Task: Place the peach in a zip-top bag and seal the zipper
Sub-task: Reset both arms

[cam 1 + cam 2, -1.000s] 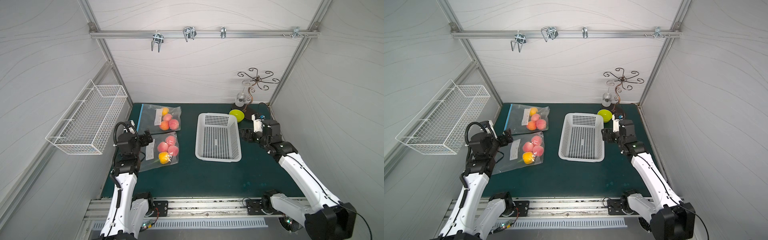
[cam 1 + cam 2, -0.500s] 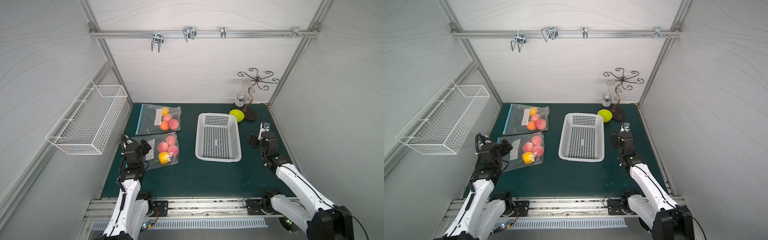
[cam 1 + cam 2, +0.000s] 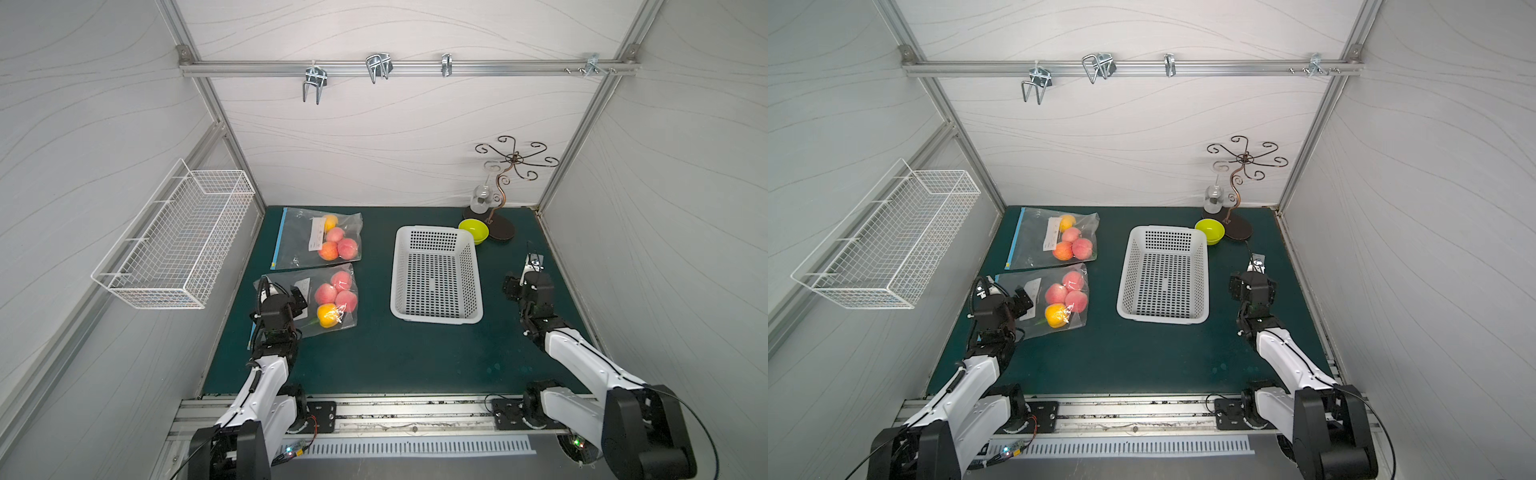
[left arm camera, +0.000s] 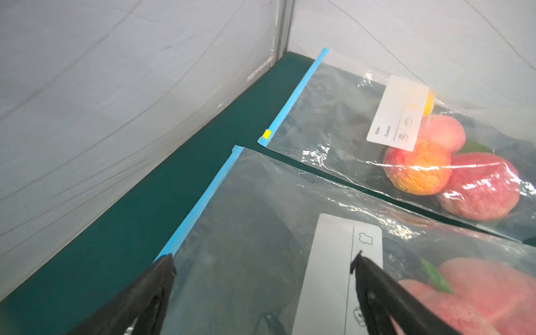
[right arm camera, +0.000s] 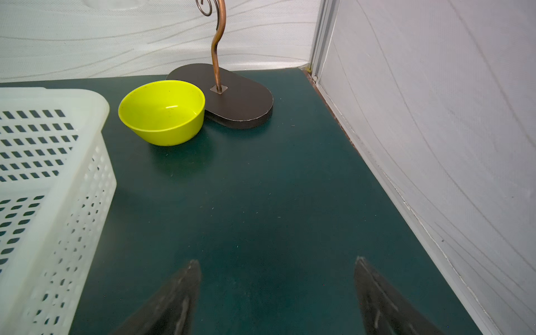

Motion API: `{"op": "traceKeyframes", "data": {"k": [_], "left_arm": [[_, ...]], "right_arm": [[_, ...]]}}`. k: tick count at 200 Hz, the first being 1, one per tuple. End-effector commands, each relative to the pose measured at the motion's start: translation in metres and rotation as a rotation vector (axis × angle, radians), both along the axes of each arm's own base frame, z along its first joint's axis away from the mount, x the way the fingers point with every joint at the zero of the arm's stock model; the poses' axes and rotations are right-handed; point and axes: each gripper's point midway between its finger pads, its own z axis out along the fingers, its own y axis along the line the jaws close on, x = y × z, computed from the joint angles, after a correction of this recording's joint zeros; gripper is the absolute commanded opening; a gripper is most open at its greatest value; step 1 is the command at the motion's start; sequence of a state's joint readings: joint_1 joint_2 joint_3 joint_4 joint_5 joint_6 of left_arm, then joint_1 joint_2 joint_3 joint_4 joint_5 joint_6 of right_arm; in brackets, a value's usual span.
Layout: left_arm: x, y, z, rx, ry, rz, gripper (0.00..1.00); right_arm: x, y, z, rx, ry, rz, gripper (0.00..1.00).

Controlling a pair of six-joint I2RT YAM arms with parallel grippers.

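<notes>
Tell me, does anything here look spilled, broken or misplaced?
Nothing looks spilled or damaged. The farther clear zip-top bag and the nearer clear zip-top bag lie flat with pink peaches inside, the nearer slightly crooked; the white perforated plastic basket and lime-green bowl sit upright.

far bag [image 3: 299,232]: far left, peaches [image 3: 338,247] inside
near bag [image 3: 320,274]: directly nearer, peaches inside too
basket [image 3: 436,320]: middle, right of both bags
bowl [image 3: 473,229]: by basket's far right corner
stand [image 3: 503,230]: far right, just beside bowl
wire rack [image 3: 174,245]: on left wall
</notes>
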State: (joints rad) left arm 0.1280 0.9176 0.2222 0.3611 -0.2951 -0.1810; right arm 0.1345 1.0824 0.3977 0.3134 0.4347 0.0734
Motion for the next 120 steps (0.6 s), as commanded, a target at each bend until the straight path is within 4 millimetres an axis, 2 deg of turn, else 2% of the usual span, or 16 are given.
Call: {"op": "traceKeyframes", "data": {"k": [1,48,104,120], "left_arm": [[0.024,-0.021,0.027,0.037,-0.112,-0.154,0.99],[0.052,-0.042,0.002,-0.050,-0.049,-0.279,1.00],[0.075,-0.046,0.008,-0.006,-0.129,-0.331,1.00],[0.077,-0.049,0.000,-0.012,-0.161,-0.347,1.00]], "right_arm": [[0.008,0.006,0.000,0.044,-0.066,0.051,0.85],[0.020,0.020,-0.016,0.071,-0.092,0.152,0.85],[0.032,0.027,-0.017,0.100,-0.139,0.209,0.86],[0.035,0.029,-0.023,0.113,-0.154,0.223,0.85]]}}
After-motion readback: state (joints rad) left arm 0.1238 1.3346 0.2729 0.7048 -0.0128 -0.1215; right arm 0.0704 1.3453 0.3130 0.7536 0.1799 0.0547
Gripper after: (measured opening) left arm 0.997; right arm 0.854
